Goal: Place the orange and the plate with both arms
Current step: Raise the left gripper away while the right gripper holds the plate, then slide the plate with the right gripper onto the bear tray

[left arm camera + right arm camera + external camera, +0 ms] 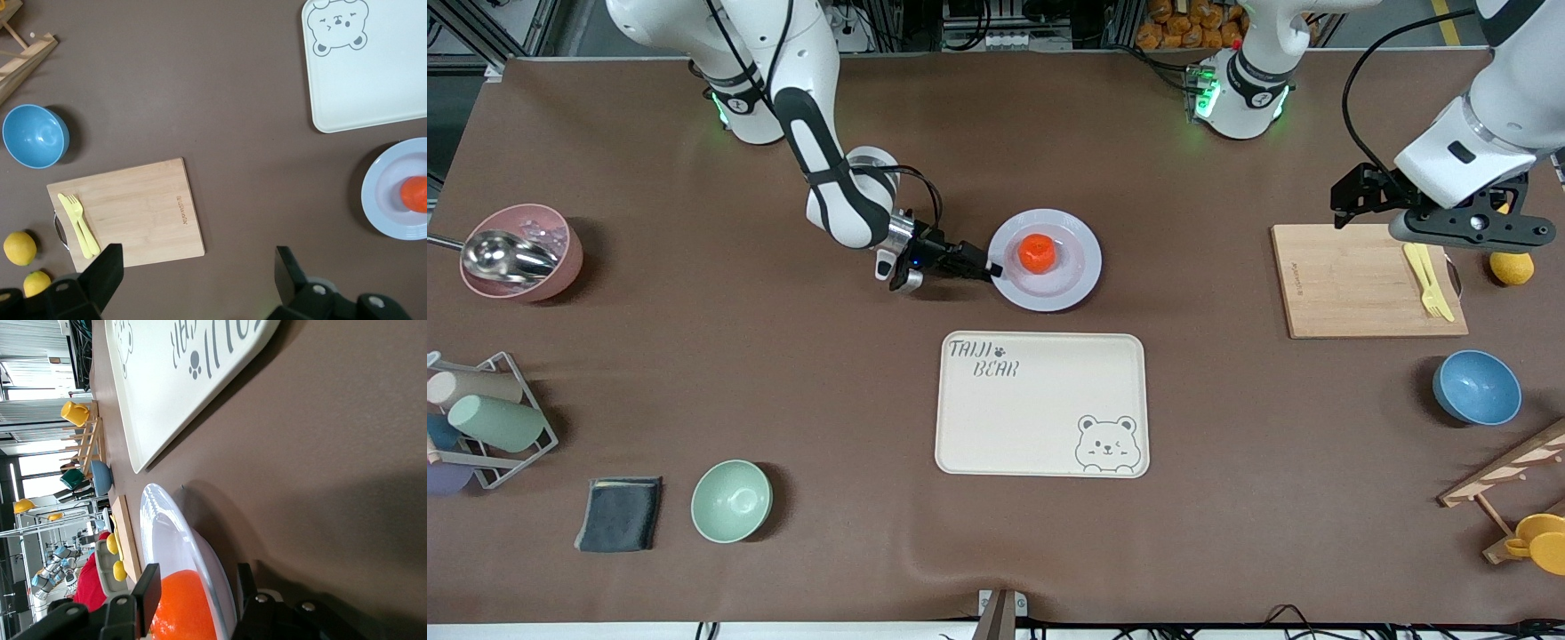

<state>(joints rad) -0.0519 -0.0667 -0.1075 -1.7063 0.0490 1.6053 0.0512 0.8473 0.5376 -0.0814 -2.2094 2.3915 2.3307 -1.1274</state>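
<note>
Reaching low across the table, I am bracketing the rim of the plate with my right gripper, one finger over the rim and one under it, not yet clamped. The orange is sitting on the plate, just past the tray. My left gripper is hanging spread wide over the cutting board, waiting.

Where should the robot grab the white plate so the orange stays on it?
Grab the plate by its thin rim, from the right arm's end of the table, one finger above and one below. The right gripper is already there. The orange sits mid-plate, so keep it level.
</note>
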